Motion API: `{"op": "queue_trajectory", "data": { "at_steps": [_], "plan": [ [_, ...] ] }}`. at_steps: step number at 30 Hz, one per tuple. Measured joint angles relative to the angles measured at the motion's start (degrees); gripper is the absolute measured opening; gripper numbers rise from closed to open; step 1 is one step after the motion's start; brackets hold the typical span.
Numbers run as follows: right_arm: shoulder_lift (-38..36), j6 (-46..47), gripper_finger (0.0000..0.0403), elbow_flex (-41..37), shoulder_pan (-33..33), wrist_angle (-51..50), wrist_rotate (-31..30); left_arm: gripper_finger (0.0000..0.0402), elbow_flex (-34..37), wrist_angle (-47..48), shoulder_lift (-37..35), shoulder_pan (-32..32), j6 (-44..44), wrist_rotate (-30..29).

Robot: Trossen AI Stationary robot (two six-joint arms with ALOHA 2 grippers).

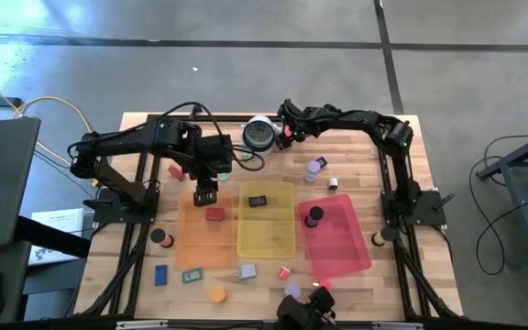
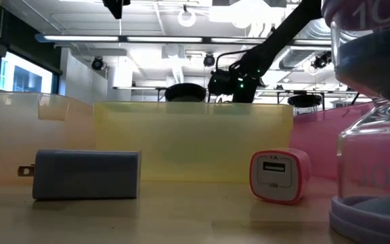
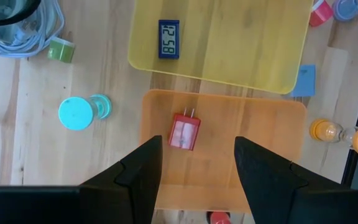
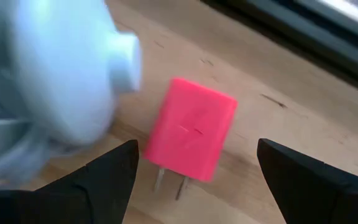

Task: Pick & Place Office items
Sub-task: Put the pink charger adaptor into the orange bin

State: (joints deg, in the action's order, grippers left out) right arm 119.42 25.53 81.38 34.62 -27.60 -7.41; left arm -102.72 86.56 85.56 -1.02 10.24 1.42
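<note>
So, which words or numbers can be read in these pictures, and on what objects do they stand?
"10": on the hourglass, upper and lower bulb, low view.
Digits on the small clock in the yellow tray: sideways, not surely readable.
Print on the pink-and-white charger: too small.

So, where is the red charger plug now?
In the high view the red charger plug lies in the orange tray, just below the open left gripper.

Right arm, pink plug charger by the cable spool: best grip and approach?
Take the pink charger across its flat body, from straight above. It lies flat on the table with its prongs sticking out one end, so pinch the two long side faces. The right gripper is open and already straddles it.
</note>
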Motion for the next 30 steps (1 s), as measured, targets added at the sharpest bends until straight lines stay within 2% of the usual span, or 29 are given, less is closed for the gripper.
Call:
{"op": "queue_trajectory", "data": {
  "at_steps": [7,27,30],
  "plan": [
    [-0.02,-0.32,0.0307,0.02,0.38,1.36,-0.21,0.0193,0.00,0.00,0.00,0.00,-0.38,-0.08],
    [-0.02,-0.01,0.0140,0.02,0.80,3.22,-0.87,0.0193,0.07,-0.28,0.00,0.00,-1.38,-0.98],
    [-0.02,-0.12,0.0139,0.02,0.75,3.16,-1.24,0.0193,0.07,-0.28,0.00,0.00,-1.36,-1.01]
  ]
}}
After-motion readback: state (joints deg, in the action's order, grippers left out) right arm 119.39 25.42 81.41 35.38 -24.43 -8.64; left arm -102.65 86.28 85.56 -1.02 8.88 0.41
